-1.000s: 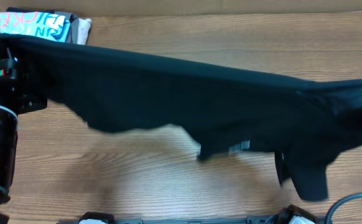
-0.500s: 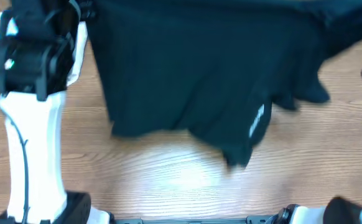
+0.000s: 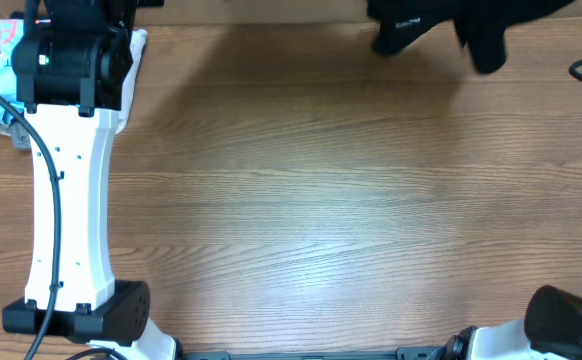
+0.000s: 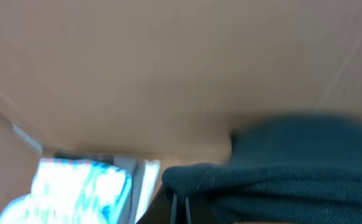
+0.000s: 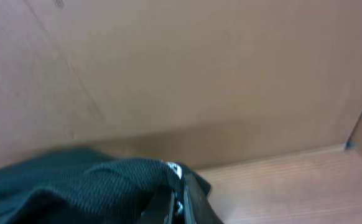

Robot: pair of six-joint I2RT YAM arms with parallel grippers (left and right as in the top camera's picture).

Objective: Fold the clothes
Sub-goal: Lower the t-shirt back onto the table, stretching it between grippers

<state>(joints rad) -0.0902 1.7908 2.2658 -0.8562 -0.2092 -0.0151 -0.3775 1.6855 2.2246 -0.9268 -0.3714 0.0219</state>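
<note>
The left gripper (image 4: 178, 208) and right gripper (image 5: 180, 205) each squeeze the black shirt (image 3: 421, 20) bunched at their fingertips. It might slip out if tugged.

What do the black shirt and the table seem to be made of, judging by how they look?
The black shirt looks like soft knitted fabric, matte; a fine mesh-like texture shows in the right wrist view. The table looks like wood or wood-look laminate, light brown with long grain lines and a faint sheen; I cannot tell which.
</note>
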